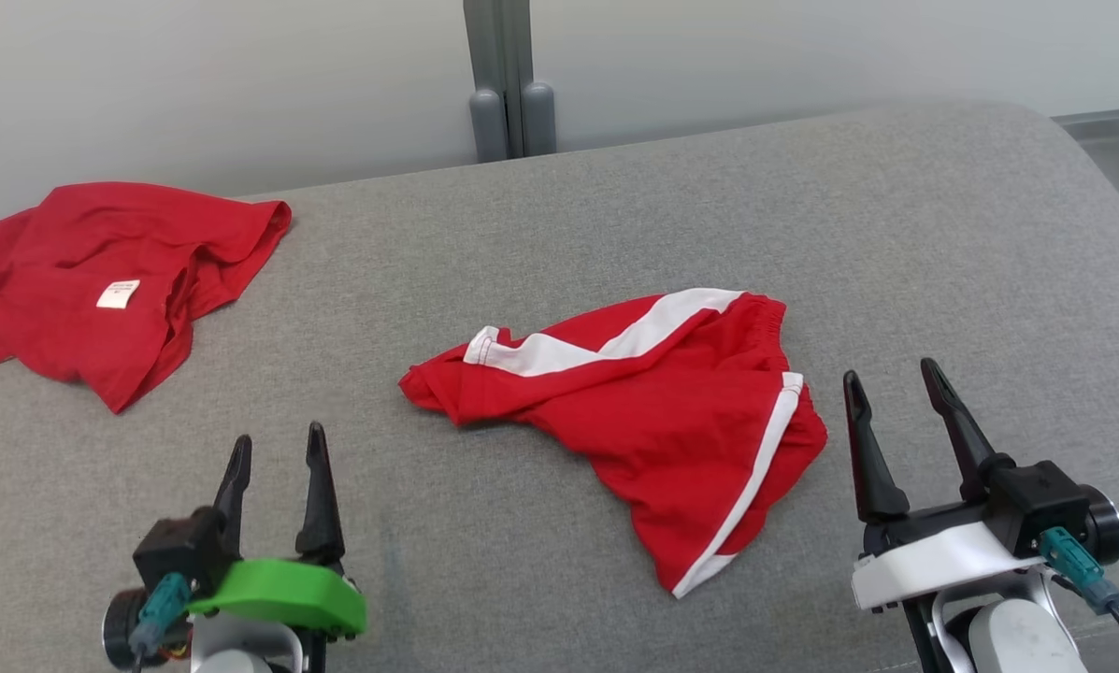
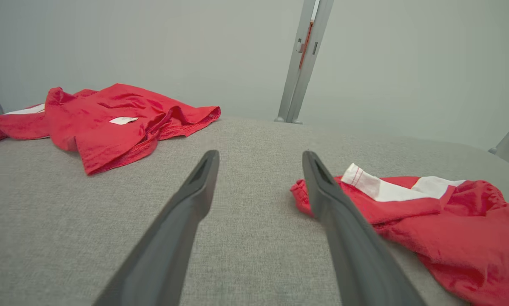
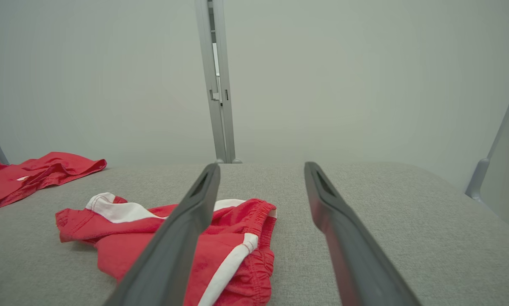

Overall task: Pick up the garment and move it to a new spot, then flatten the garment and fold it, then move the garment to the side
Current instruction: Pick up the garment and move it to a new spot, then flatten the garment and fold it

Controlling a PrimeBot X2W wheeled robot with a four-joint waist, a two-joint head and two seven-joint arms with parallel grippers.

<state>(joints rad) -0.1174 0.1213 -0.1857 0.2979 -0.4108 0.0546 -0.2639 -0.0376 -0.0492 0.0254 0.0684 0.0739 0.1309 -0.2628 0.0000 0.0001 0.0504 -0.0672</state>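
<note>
Work has hardly begun, I'd say: the red shorts (image 1: 652,411) lie rumpled in the middle of the grey worktop (image 1: 896,234), not lifted, flattened or folded. The left pincer (image 1: 278,435) and right pincer (image 1: 890,371) hover at the near edge, both spread wide and empty, the right one just beside the shorts. A second red garment (image 1: 101,280) sits far left; its white label (image 1: 118,293) is too small to read.
</note>
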